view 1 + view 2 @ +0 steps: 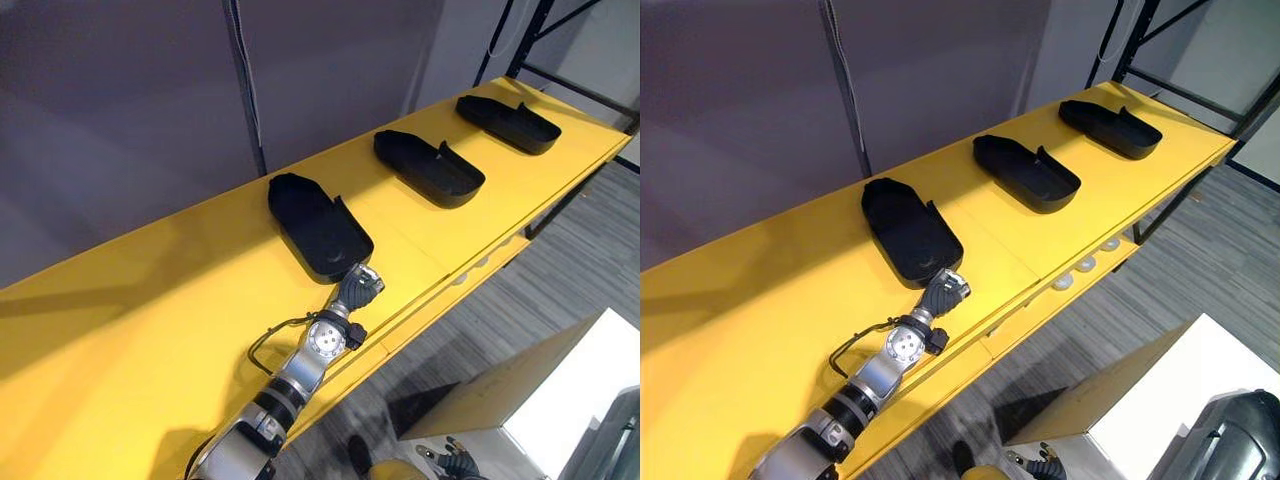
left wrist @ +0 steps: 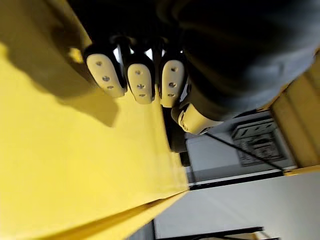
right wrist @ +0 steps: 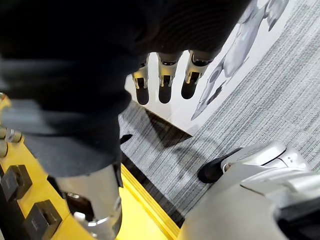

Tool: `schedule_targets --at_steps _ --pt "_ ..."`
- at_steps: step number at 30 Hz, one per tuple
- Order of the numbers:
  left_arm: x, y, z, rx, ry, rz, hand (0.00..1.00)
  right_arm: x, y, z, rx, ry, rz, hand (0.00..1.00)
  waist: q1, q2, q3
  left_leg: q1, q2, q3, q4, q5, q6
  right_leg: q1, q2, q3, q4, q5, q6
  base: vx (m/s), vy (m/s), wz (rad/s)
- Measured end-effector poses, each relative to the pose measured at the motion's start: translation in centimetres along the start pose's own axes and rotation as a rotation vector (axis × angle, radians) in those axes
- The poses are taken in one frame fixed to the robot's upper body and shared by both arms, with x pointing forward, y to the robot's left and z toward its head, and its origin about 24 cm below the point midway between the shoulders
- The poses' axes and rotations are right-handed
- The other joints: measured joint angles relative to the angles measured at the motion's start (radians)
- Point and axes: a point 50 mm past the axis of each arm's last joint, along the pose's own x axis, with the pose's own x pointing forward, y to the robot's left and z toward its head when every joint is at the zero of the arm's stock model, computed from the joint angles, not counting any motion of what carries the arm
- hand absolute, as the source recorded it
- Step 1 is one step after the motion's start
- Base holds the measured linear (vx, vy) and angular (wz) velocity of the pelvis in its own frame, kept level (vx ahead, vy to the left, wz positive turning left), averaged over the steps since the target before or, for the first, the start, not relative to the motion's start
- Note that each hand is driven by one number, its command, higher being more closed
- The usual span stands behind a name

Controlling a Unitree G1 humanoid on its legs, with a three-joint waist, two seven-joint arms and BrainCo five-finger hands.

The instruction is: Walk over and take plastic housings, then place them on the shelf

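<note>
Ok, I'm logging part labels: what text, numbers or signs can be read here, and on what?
No text can be read.
Black plastic housings on the yellow shelf: no marking shows.
Grey panel on the wall, seen in the left wrist view: marks too blurred to read.
</note>
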Motion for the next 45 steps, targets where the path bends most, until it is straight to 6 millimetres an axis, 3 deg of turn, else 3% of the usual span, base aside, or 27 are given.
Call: schedule_targets --at_steps 4,7,9,11,15,16,19,22,24,25,28,30,31,33,36,42,43,45 --pt "-2.1 0.3 2.8 -0.137 -0.146 -0.025 1.0 0.0 0.0 0.0 -0.002 -0.001 0.001 0.0 0.026 0.0 -0.001 -0.004 -0.004 -0.034 0.008 0.004 0.003 0.016 -0.01 -0.029 0.0 -0.002 0.002 -0.04 -0.014 0.25" --pt "-3.9 1.4 6.9 -0.253 -0.351 -0.031 1.0 0.0 -0.2 0.0 -0.023 0.0 0.004 0.0 0.072 0.001 -0.001 -0.022 -0.011 -0.062 0.024 0.007 0.008 0.019 -0.02 -0.047 0.0 -0.003 0.003 -0.06 -0.006 0.26" --pt "-6.1 3.8 9.8 -0.316 -0.527 0.04 1.0 0.0 -0.4 -0.1 -0.032 0.003 0.004 0.0 0.098 0.004 -0.007 -0.024 -0.013 -0.077 0.033 0.008 0.009 0.028 -0.024 -0.057 0.004 -0.005 0.005 -0.05 0.003 0.17" --pt "-7.7 6.4 11.2 -0.333 -0.632 0.141 1.0 -0.1 -0.6 -0.3 -0.07 0.006 0.014 0.0 0.115 0.008 -0.014 -0.033 -0.017 -0.092 0.038 0.009 0.012 0.03 -0.029 -0.072 0.008 -0.006 0.007 -0.05 0.006 0.24" --pt "-11.8 12.5 11.1 -0.282 -0.723 0.488 1.0 -0.2 -0.8 -1.0 -0.09 0.034 0.017 0.0 0.141 0.006 -0.024 -0.034 -0.02 -0.145 0.051 0.012 0.015 0.045 -0.033 -0.119 0.044 -0.033 0.008 -0.03 -0.007 0.41" --pt "-14.2 15.1 10.0 -0.234 -0.696 0.695 1.0 -0.3 -0.9 -1.4 -0.091 0.048 0.014 0.0 0.162 0.002 -0.028 -0.035 -0.021 -0.173 0.054 0.013 0.016 0.049 -0.037 -0.147 0.067 -0.05 0.007 -0.03 -0.014 0.42" --pt "-18.4 17.4 7.6 -0.194 -0.597 1.008 1.0 -0.5 -0.9 -1.8 -0.087 0.058 0.013 0.0 0.198 -0.005 -0.04 -0.041 -0.025 -0.207 0.057 0.015 0.017 0.05 -0.044 -0.182 0.094 -0.072 0.009 -0.01 -0.006 0.41" --pt "-21.9 18.0 5.6 -0.159 -0.473 1.216 1.0 -0.7 -0.7 -2.1 -0.085 0.052 0.012 0.0 0.216 -0.014 -0.055 -0.049 -0.031 -0.24 0.06 0.017 0.019 0.052 -0.056 -0.219 0.115 -0.093 0.01 0.01 0.004 0.39" --pt "-25.4 18.4 3.0 -0.119 -0.293 1.405 1.0 -0.8 -0.4 -1.7 -0.088 0.027 0.017 0.0 0.235 -0.014 -0.075 -0.049 -0.032 -0.25 0.061 0.017 0.02 0.057 -0.063 -0.24 0.122 -0.102 0.013 0.02 0.007 0.21" --pt "-26.2 18.5 2.1 -0.112 -0.235 1.445 1.0 -0.8 -0.2 -1.6 -0.094 0.02 0.022 0.0 0.236 -0.014 -0.078 -0.05 -0.032 -0.255 0.062 0.017 0.02 0.057 -0.065 -0.243 0.127 -0.106 0.013 0.01 0.001 0.18" --pt "-29.5 17.9 -3.7 -0.152 0.116 1.589 1.0 -0.9 1.8 -1.1 -0.136 -0.01 0.084 0.0 0.247 -0.015 -0.095 -0.049 -0.032 -0.261 0.068 0.011 0.021 0.057 -0.068 -0.258 0.147 -0.12 0.014 0.0 0.0 0.1" --pt "-31.4 15.5 -9.1 -0.264 0.449 1.572 1.0 -1.0 2.9 -0.5 -0.156 -0.039 0.119 0.0 0.256 -0.018 -0.106 -0.05 -0.032 -0.261 0.068 0.008 0.027 0.058 -0.069 -0.262 0.15 -0.123 0.014 -0.01 -0.001 0.05" --pt "-31.9 14.7 -10.4 -0.3 0.531 1.553 1.0 -1.0 3.1 -0.4 -0.154 -0.045 0.123 0.0 0.255 -0.019 -0.107 -0.049 -0.032 -0.261 0.068 0.008 0.029 0.058 -0.07 -0.262 0.152 -0.124 0.014 0.0 0.0 0.0" --pt "-33.8 11.0 -14.4 -0.424 0.811 1.46 1.0 -1.1 3.7 -0.5 -0.145 -0.045 0.137 0.0 0.254 -0.023 -0.11 -0.048 -0.03 -0.257 0.069 0.012 0.024 0.059 -0.07 -0.261 0.154 -0.125 0.015 0.0 0.0 0.0" --pt "-35.4 6.4 -17.5 -0.56 1.065 1.34 1.0 -1.1 3.7 -0.5 -0.141 -0.044 0.135 0.0 0.252 -0.024 -0.111 -0.047 -0.029 -0.241 0.066 0.011 0.024 0.055 -0.071 -0.254 0.154 -0.126 0.015 -0.01 0.01 -0.07" --pt "-36.2 2.4 -19.1 -0.666 1.251 1.214 1.0 -1.1 3.1 -0.6 -0.115 -0.039 0.107 0.0 0.253 -0.01 -0.116 -0.045 -0.018 -0.201 0.055 0.008 0.026 0.039 -0.063 -0.229 0.153 -0.125 0.015 0.01 0.006 -0.13" --pt "-35.8 2.0 -19.3 -0.671 1.268 1.177 0.0 -1.0 2.8 -0.7 -0.108 -0.034 0.097 0.0 0.254 -0.003 -0.115 -0.038 -0.017 -0.192 0.047 0.011 0.021 0.039 -0.061 -0.217 0.153 -0.126 0.015 0.03 0.012 -0.19" --pt "-34.8 1.3 -19.7 -0.663 1.287 1.087 0.0 -1.0 2.6 -0.7 -0.104 -0.031 0.09 0.0 0.25 0.01 -0.116 -0.028 -0.016 -0.18 0.035 0.011 0.021 0.039 -0.059 -0.209 0.149 -0.125 0.014 0.03 0.011 -0.17"
